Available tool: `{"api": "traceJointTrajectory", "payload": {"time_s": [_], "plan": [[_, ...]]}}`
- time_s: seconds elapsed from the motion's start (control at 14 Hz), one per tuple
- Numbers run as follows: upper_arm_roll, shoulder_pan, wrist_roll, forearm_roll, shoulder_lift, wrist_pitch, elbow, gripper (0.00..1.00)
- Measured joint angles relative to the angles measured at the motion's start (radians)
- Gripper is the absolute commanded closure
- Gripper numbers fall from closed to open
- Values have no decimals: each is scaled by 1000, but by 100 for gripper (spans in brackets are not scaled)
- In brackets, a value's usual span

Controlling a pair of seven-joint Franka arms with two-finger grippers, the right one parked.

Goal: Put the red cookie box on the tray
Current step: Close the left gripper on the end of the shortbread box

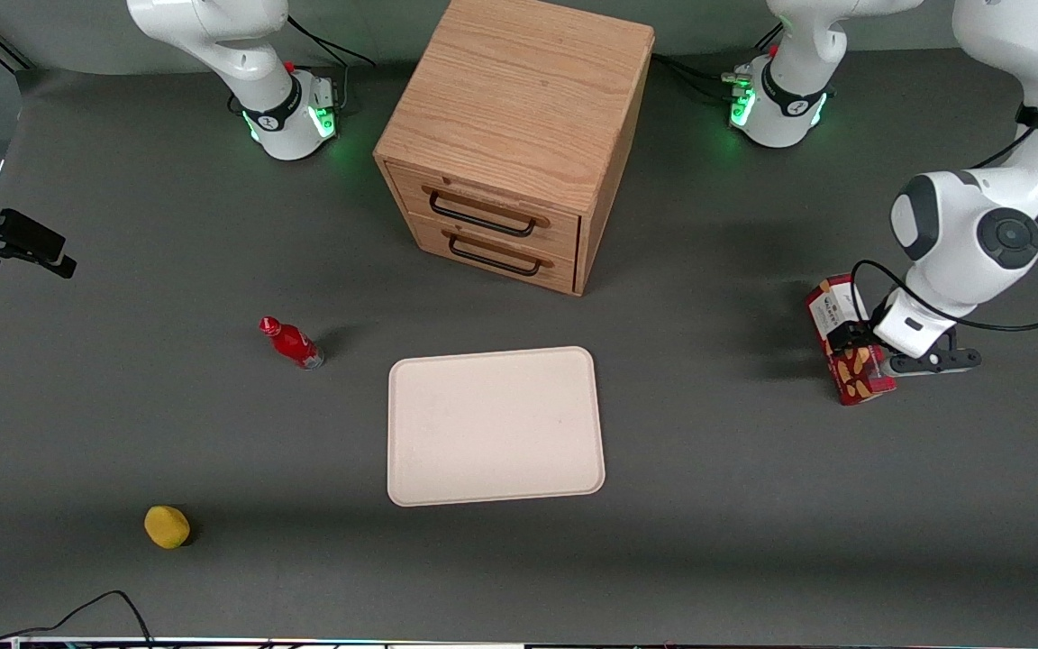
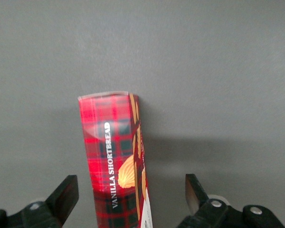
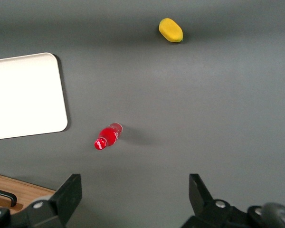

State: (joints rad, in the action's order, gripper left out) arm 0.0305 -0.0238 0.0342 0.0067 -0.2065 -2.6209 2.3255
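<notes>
The red box [image 1: 846, 347] lies on the grey tabletop [image 1: 717, 505] at the right edge of the front view, toward the working arm's end and well apart from the tray [image 1: 494, 425], which sits bare at the frame's centre, just in front of the wooden drawer cabinet [image 1: 512, 135]. The pincer [image 1: 854, 341] is still above the box, over its middle, with the white wrist and black cable above it.

In the wrist view the box [image 2: 115, 166] is tartan-patterned, printed "VANILLA SHORTBREAD" along its side — it runs lengthwise between the two black fingers [image 2: 64, 195]. The pincer [image 2: 130, 195] is spread wide: one finger shows just beside the box with a thin gap showing, the other is clearly apart from it, so nothing is grasped.

A small red bottle [image 1: 292, 342] lies on its side at centre-left of the front view, toward the parked arm's end, and a yellow lemon-like object [image 1: 167, 526] sits at lower left — nearer the camera than the bottle. Both also show in the right wrist view, bottle [image 3: 107, 136] and yellow object [image 3: 171, 30], with a corner of the tray [image 3: 26, 95] at the frame's left.
</notes>
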Motion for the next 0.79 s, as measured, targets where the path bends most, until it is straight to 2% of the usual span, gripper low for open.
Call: {"api": "traceJointTrajectory", "payload": {"time_s": [0.07,0.14,0.21,0.36,0.43,0.57,0.79], "plan": [[2,0,0,0,-3,-41,24,5],[4,-1,0,0,-7,-75,46,13],[5,-1,0,0,-10,-99,63,31],[6,-1,0,0,-15,-124,80,75],[6,-1,0,0,-15,-127,83,89],[6,-1,0,0,-15,-129,86,99],[6,-1,0,0,-14,-128,85,100]]}}
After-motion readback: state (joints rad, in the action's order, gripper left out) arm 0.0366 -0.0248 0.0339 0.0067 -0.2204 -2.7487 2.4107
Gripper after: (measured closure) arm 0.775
